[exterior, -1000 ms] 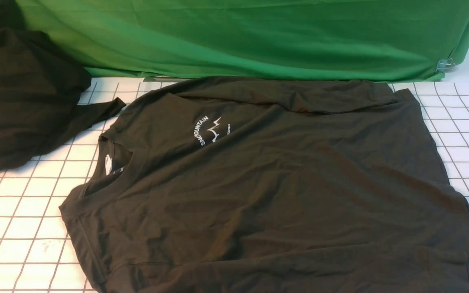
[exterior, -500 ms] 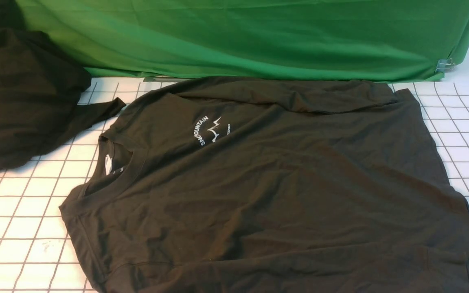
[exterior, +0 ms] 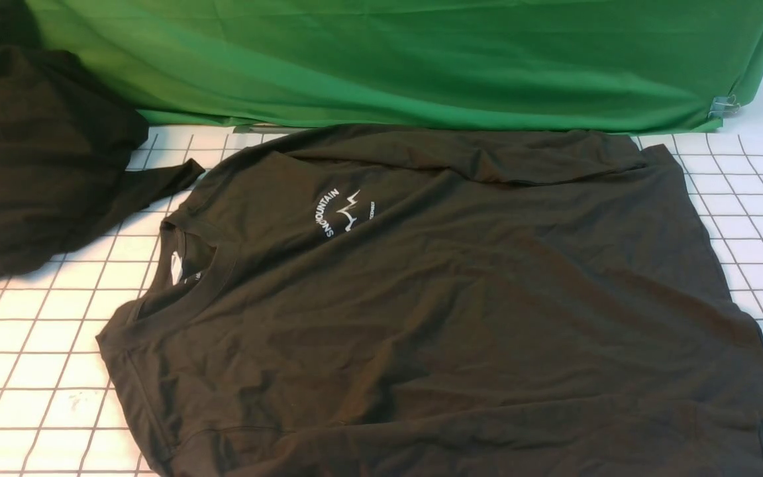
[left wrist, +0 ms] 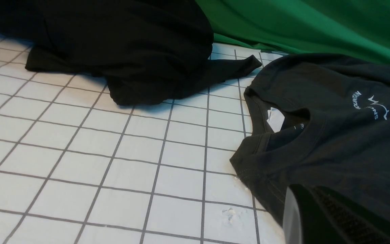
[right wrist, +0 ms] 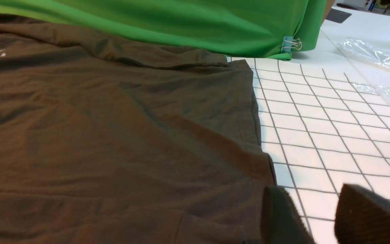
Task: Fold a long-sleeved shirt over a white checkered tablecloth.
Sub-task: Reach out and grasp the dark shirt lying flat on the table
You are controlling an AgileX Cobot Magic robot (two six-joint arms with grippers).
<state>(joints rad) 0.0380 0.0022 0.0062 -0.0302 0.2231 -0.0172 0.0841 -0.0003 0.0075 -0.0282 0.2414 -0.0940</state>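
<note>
Front view: the long-sleeved shirt [exterior: 421, 298] lies spread flat, logo up, on the white checkered tablecloth [exterior: 37, 344]. Its ribbed collar points to my left and its hem to my right. Its far edge lies just before a hanging green cloth [exterior: 388, 59], and its near edge runs out of frame. A second heap of black cloth [exterior: 37, 152] sits at far left, with one loose tip reaching close to the shirt's far shoulder.

Left wrist view: my left pincer [left wrist: 320, 220] is closed, held well above the table, on the collar side of the shirt. No cloth is caught in it.

Right wrist view: my right pincer [right wrist: 320, 220] stands apart and empty, held well above the table, short of the shirt's hem, with bare tablecloth showing in the gap.

My judgement of the risks:
- Pinching at the hem could catch only the top layer, so the shirt would open instead of folding.
- Pinching too deep could also grab the tablecloth and drag it up.
- Uneven lifting by my two arms could skew the fold.
- A sweep toward the far left could snag the other black heap.
</note>
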